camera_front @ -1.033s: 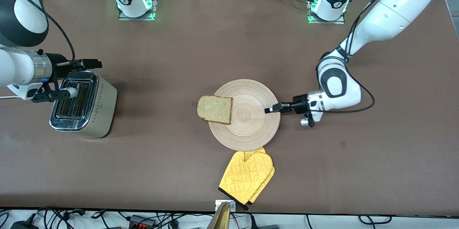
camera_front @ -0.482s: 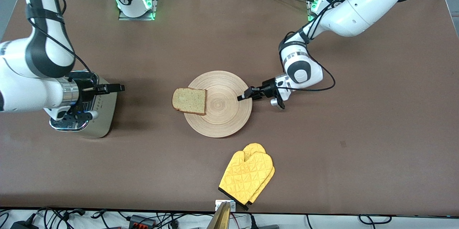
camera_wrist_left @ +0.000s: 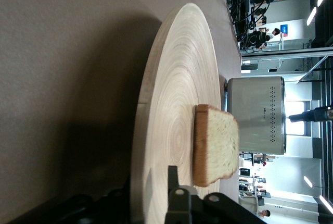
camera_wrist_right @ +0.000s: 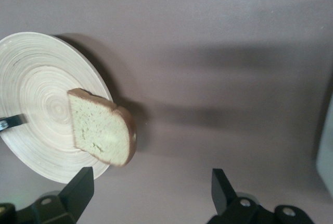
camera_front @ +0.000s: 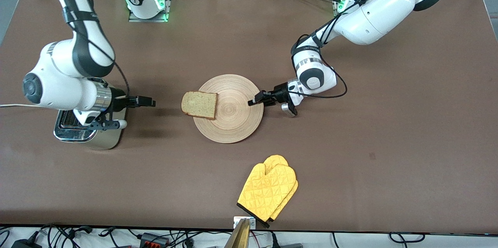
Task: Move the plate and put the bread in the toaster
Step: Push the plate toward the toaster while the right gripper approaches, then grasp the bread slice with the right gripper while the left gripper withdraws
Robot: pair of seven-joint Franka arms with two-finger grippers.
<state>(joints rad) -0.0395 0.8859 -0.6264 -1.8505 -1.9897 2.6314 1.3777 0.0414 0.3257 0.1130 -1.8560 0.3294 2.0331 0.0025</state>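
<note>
From the front camera I am seeing the left gripper [camera_front: 253, 101] opening to release the rim of the plate [camera_front: 233, 117] at the edge toward the left arm's end of the table, one finger above the wood and one below. The left wrist view is confirming that position up close: the fingers [camera_wrist_left: 175, 195] are straddling the plate [camera_wrist_left: 171, 88] edge, and it is showing me the plate's thickness, which the overhead angle is hiding. The bread [camera_front: 199, 104] is lying flat on the plate's rim toward the right arm's end, overhanging the table. In the left wrist view the bread [camera_wrist_left: 216, 151] is lining up with the toaster [camera_wrist_left: 257, 114] standing in the background. The right gripper [camera_front: 149, 102] is hovering over bare table between the toaster [camera_front: 91, 129] and the plate, and the right wrist view is telling me its state: the fingers [camera_wrist_right: 79, 187] are spread wide with nothing between them, the bread [camera_wrist_right: 101, 127] and plate [camera_wrist_right: 36, 73] showing ahead. A yellow oven mitt [camera_front: 268, 189] is lying nearer the front camera than the plate, apart from it.
</note>
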